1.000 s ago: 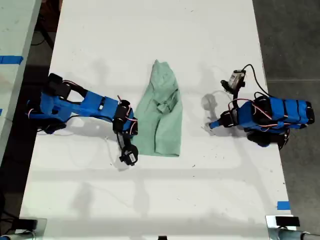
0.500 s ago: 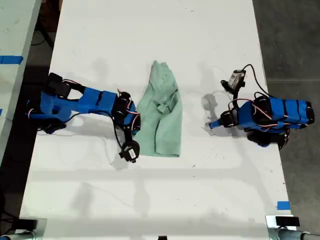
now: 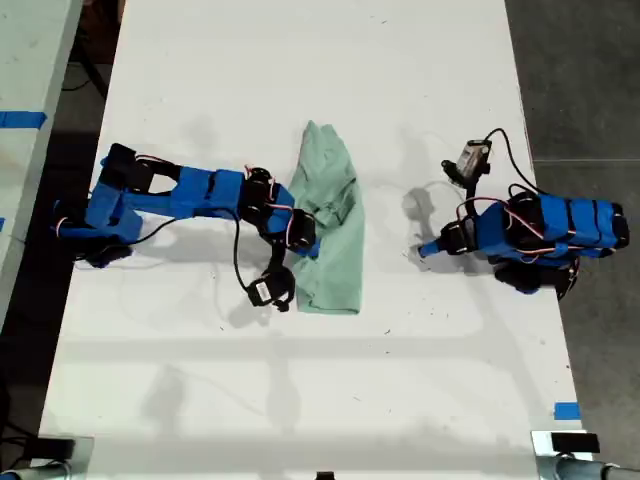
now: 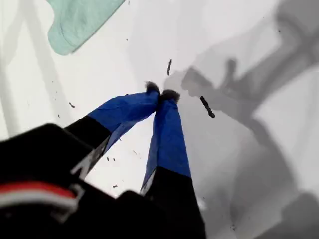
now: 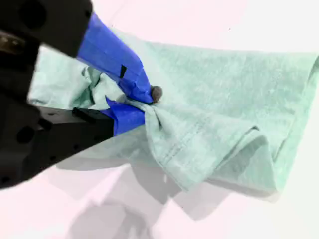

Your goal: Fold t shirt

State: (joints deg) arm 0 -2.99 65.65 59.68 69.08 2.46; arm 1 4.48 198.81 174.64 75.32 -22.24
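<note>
The pale mint-green t shirt (image 3: 338, 205) lies wrinkled at the middle of the white table (image 3: 300, 400), long and tapering toward the far end. My second gripper (image 3: 306, 243) (image 5: 147, 104) is shut on a bunched fold of the t shirt (image 5: 224, 99), near its edge on the exterior view's left, and cloth puckers around the blue fingertips (image 5: 130, 78). My first gripper (image 3: 425, 250) (image 4: 160, 93) is shut on nothing. It hovers low over bare table on the exterior view's right, apart from the shirt, whose corner (image 4: 75, 22) shows far off.
The second arm's hanging camera module (image 3: 266, 291) and its cable lie beside the shirt's near corner. Blue tape (image 3: 566, 411) marks the table's near corner on the exterior view's right. Dark floor borders the table's edge on that side, and another table (image 3: 30, 80) stands on the other.
My second gripper has moved toward the exterior view's right onto the shirt and closed on it, pulling that side edge inward. The first arm has stayed still.
</note>
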